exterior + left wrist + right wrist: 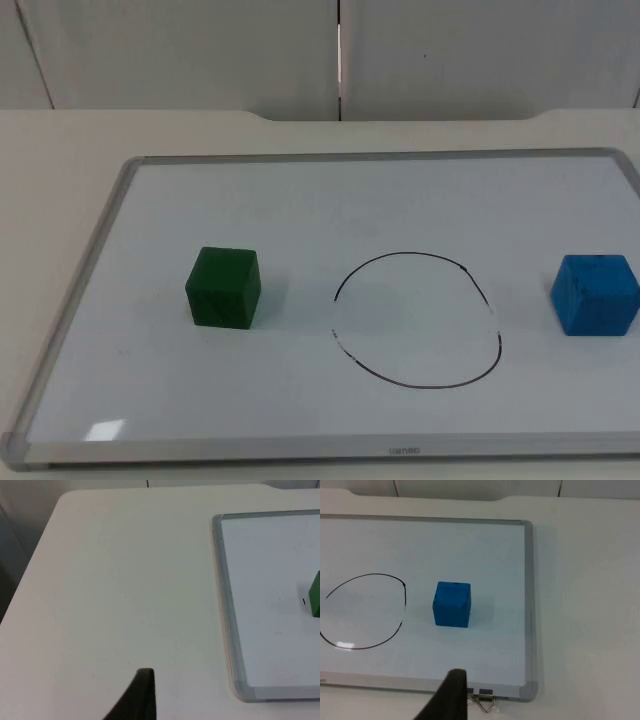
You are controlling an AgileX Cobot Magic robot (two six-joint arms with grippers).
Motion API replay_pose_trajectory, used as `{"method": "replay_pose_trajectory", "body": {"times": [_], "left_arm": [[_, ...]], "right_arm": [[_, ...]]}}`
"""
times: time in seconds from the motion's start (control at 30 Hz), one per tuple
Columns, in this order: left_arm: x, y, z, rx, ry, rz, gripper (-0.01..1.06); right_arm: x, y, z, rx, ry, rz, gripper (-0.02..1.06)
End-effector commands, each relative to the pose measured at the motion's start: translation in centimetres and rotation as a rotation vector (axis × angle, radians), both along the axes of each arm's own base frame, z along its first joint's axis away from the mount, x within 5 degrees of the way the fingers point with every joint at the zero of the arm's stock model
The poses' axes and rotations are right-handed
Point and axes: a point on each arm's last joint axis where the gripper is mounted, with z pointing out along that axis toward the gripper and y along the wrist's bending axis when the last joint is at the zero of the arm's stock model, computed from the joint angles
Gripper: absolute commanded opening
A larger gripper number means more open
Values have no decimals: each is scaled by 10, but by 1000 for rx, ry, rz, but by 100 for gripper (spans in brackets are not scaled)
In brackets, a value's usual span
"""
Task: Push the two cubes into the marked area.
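A green cube (223,288) sits on the whiteboard (75,300), left of a hand-drawn black circle (417,320). A blue cube (595,293) sits to the right of the circle, near the board's right edge. Both cubes are outside the line. My left gripper (141,700) is over the bare table beside the board's frame (222,605), well apart from the green cube (315,595). My right gripper (451,697) is at the board's frame (529,605), with the blue cube (452,604) a short way ahead and the circle (360,612) beyond it to the side.
The white table (115,580) surrounds the whiteboard and ends at the grey partition wall (200,50). A metal binder clip (485,700) grips the board's edge close to my right gripper. The inside of the circle holds nothing.
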Motion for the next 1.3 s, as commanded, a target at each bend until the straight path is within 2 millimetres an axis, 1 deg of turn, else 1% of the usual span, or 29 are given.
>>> {"method": "replay_pose_trajectory", "body": {"times": [0.0, 0.17, 0.33, 0.4, 0.7, 0.87, 0.93, 1.0, 1.1, 1.13, 1.2, 1.27], "left_arm": [[0, 1, 9, 4, -44, 10, 105], [4, 1, 21, 15, -63, 2, 105], [10, 0, 26, 23, -82, -7, 105], [14, 1, 29, 81, -100, -28, 105], [16, 1, 32, 80, -132, -31, 105], [16, -3, 32, 39, -140, -52, 105], [16, -7, 33, -4, -145, -83, 104], [16, -7, 33, -4, -145, -91, 104], [22, -15, 34, -29, -135, -172, 96], [27, -18, 36, -44, -134, -205, 92], [28, -19, 36, -55, -133, -216, 91], [37, -23, 39, -87, -129, -254, 90]], "right_arm": [[0, 0, -1, 1, -3, -3, 105], [0, 0, -1, 1, -3, -3, 105], [0, 0, -1, 1, -3, -3, 105], [0, 0, -1, 1, -3, -3, 105], [0, 0, -1, 1, -3, -3, 105], [0, 0, -1, 1, -3, -3, 105], [0, 0, -1, 1, -3, -3, 105], [0, 0, -1, 1, -3, -3, 105], [0, 0, -1, 1, -3, -3, 105], [0, 0, -1, 1, -3, -3, 105], [0, 0, -1, 1, -3, -3, 105], [0, 0, -1, 1, -3, -3, 105]]}}
